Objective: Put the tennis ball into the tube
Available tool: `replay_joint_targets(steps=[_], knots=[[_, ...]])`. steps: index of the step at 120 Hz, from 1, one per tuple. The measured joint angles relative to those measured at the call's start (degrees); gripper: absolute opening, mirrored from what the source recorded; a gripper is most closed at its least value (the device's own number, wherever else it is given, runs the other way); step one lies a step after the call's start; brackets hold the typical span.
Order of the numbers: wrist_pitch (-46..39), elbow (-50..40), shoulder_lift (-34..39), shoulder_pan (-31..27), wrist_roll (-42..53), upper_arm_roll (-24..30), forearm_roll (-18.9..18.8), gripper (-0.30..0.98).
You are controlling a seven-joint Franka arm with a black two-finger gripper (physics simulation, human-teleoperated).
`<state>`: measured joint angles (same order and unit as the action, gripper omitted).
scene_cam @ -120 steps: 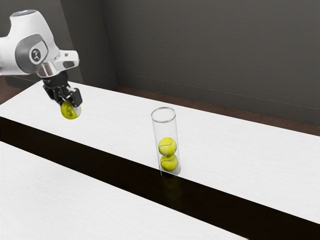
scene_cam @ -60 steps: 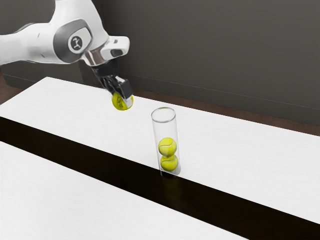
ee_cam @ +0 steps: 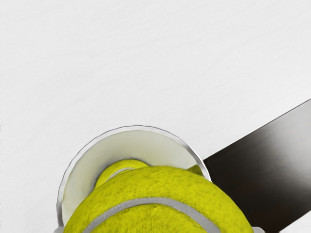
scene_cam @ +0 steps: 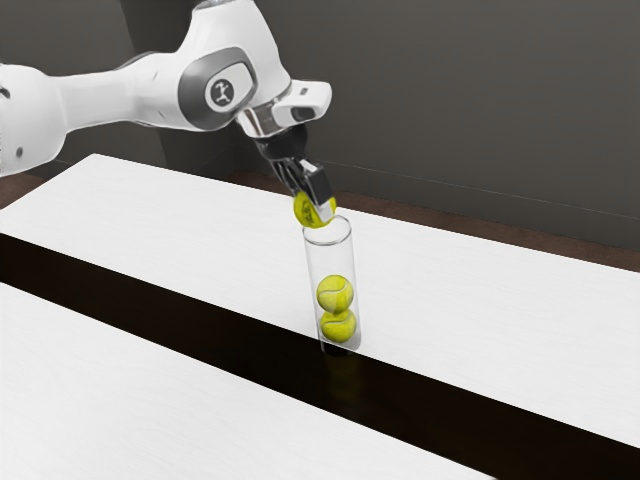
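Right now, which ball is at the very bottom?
The lower ball in the tube; the upper ball rests on it, and my gripper holds the third ball.

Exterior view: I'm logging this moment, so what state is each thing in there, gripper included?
Gripper: jaws shut on the held ball.
Held ball: gripped, near the tube's rim, not inside.
Tube: standing, open at the top.
Upper ball: inside the tube, on the lower ball.
Lower ball: inside, beneath the upper ball.
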<state>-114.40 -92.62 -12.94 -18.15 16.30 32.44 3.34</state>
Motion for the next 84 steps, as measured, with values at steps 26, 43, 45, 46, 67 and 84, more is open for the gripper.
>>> replay_joint_targets(steps=[26, 43, 45, 46, 67, 84], knots=[[0.0, 2.4, -3.0, 0.4, -0.5, -0.1, -2.0, 0.39], [0.0, 3.8, -4.6, 1.5, -0.9, -0.1, -3.1, 0.39], [0.0, 3.8, -4.7, 1.6, -0.9, -0.1, -3.2, 0.39], [0.0, 3.8, -4.8, 1.6, -0.9, -0.1, -3.3, 0.39], [0.0, 3.9, -5.0, 1.7, -1.2, 0.0, -3.5, 0.55], [0.7, 3.5, -2.6, 1.1, -1.4, 0.1, -5.9, 0.62]])
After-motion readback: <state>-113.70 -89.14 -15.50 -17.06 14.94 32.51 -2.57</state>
